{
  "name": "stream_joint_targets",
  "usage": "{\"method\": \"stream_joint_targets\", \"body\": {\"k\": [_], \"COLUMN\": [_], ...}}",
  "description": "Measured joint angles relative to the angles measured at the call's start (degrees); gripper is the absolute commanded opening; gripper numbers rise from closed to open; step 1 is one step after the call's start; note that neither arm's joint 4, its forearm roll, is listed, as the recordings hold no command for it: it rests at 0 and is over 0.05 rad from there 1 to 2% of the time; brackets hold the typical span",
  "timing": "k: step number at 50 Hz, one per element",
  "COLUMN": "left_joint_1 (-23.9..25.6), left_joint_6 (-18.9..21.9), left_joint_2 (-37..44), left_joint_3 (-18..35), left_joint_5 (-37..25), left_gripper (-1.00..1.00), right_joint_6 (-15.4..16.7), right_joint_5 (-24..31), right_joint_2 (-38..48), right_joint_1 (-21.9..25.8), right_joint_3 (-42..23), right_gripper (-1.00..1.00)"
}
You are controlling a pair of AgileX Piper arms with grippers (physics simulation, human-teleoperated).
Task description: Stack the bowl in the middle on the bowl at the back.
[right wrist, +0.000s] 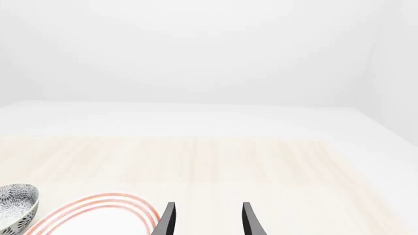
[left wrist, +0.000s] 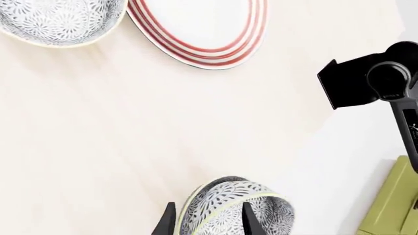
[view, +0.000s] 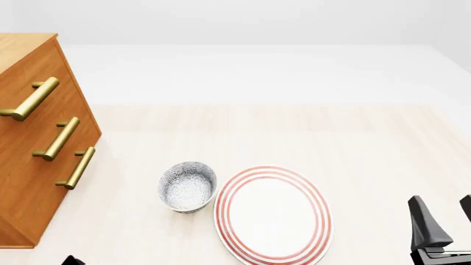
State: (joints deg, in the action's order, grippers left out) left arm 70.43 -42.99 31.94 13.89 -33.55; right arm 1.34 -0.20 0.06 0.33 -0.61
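Note:
A small speckled grey-and-white bowl, the one at the back, stands upright beside the red-ringed plate; it also shows in the left wrist view. An identical speckled bowl, the bowl in the middle, appears tilted at my left gripper. That gripper is open, with one finger over the bowl and the other beside it; whether they touch is unclear. This bowl is almost out of the front view. My right gripper is open and empty near the front right.
A wooden drawer cabinet with brass handles fills the left side. The red-ringed plate lies right of the back bowl. A black camera and its stand show at the edge of the left wrist view. Only a sliver of the left arm shows in front.

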Motion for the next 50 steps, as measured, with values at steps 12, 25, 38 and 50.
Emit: {"method": "stream_joint_targets", "body": {"k": [12, 25, 38, 50], "left_joint_1": [0.58, -0.58, -3.16, -6.85], "left_joint_6": [-0.06, 0.98, 2.68, 5.07], "left_joint_2": [0.07, -3.63, -9.73, -14.98], "left_joint_3": [0.89, 3.53, 9.34, 16.96], "left_joint_5": [-0.47, -6.2, -15.62, -25.42], "left_gripper": [1.0, 1.0, 1.0, 1.0], "right_joint_6": [0.0, 0.01, 0.33, 0.61], "right_joint_5": [0.0, 0.0, 0.02, 0.03], "right_joint_2": [0.0, 0.0, 0.01, 0.0], "right_joint_1": [0.0, -0.01, 0.13, 0.23], "right_joint_3": [0.0, 0.0, -0.09, -0.13], "right_gripper": [1.0, 1.0, 1.0, 1.0]}}
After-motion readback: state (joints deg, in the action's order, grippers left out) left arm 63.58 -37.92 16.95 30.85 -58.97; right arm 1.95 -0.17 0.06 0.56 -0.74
